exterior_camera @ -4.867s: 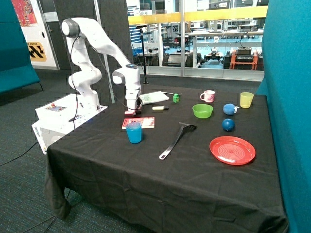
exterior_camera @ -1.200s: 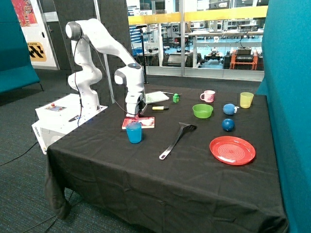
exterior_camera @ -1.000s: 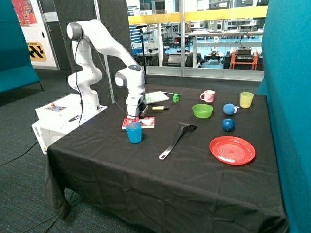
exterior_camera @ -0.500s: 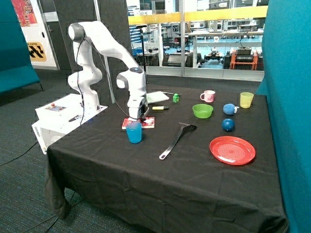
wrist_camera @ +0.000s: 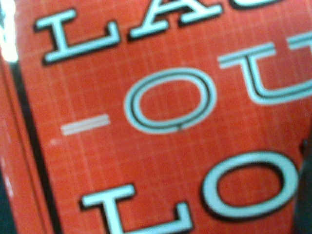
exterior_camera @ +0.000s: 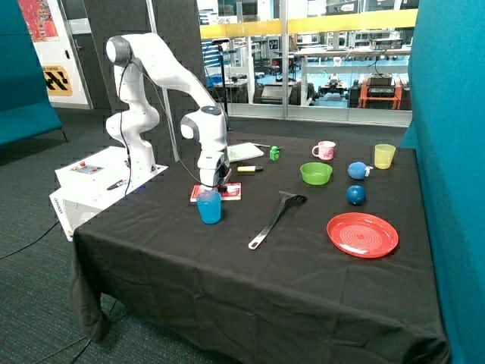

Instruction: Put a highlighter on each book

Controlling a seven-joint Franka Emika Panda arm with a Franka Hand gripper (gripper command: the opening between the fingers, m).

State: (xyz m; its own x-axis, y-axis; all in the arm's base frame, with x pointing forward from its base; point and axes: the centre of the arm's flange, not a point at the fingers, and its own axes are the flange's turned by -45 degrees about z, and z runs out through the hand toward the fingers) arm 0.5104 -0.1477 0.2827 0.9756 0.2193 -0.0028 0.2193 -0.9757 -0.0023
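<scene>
The smaller red book (exterior_camera: pixel 229 192) lies flat on the black cloth just behind a blue cup (exterior_camera: pixel 209 206). My gripper (exterior_camera: pixel 216 184) is lowered right onto this book. The wrist view is filled by its red cover (wrist_camera: pixel 161 122) with pale blue letters, seen from very close. No highlighter shows at the gripper in either view. A yellow highlighter (exterior_camera: pixel 250 168) lies on the cloth between the red book and the larger white book (exterior_camera: pixel 241 152), which lies farther back behind the arm. Nothing shows on top of the white book.
A black spatula (exterior_camera: pixel 274 216) lies beside the red book. Farther along the table are a green bowl (exterior_camera: pixel 316 173), a round red plate (exterior_camera: pixel 362 233), two blue balls (exterior_camera: pixel 355 195), a pink mug (exterior_camera: pixel 324 150), a yellow cup (exterior_camera: pixel 384 155) and a small green object (exterior_camera: pixel 274 153).
The arm has swung from the red book's far edge to over the book, and the gripper has come down close onto its cover. A small object behind the red book has moved from there; nothing else on the table has moved.
</scene>
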